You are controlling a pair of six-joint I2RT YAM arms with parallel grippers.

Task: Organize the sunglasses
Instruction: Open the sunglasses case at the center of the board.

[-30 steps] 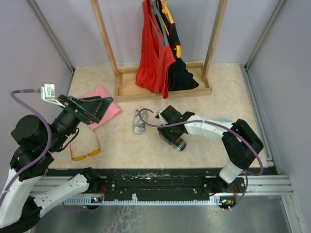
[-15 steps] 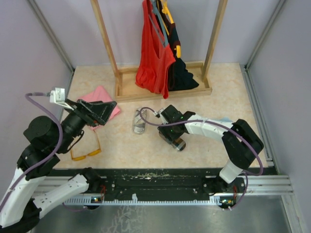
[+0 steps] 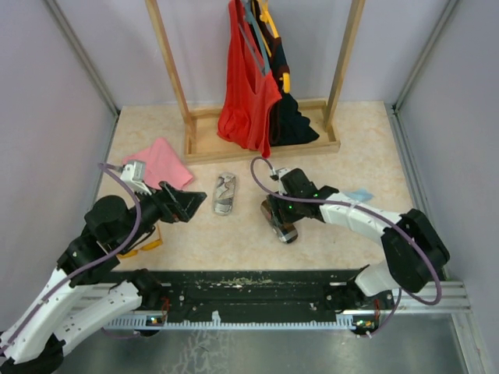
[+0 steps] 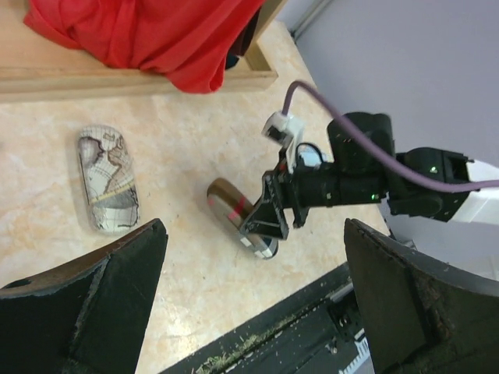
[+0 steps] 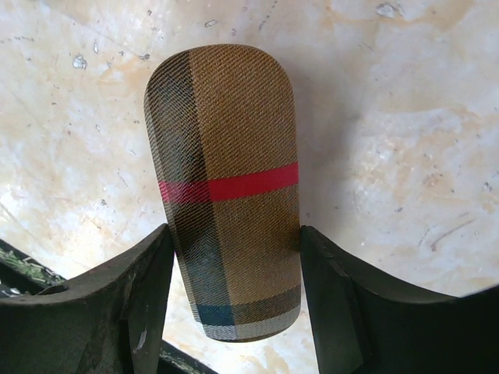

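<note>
The sunglasses, with a thin orange-red frame, lie on the table at the near left, mostly hidden under my left arm. They do not show in either wrist view. My left gripper is open and empty, hovering between the sunglasses and a map-printed case. My right gripper has a finger against each long side of the brown plaid case with a red stripe, which lies on the table.
A pink cloth lies at the far left. A light blue cloth lies just behind my right forearm. A wooden rack with red and dark garments stands at the back. The black rail runs along the near edge.
My left arm has swung right and lowered, its gripper moving off the pink cloth toward the map-printed case. My right arm shifted slightly right; the brown case turned a little with it.
</note>
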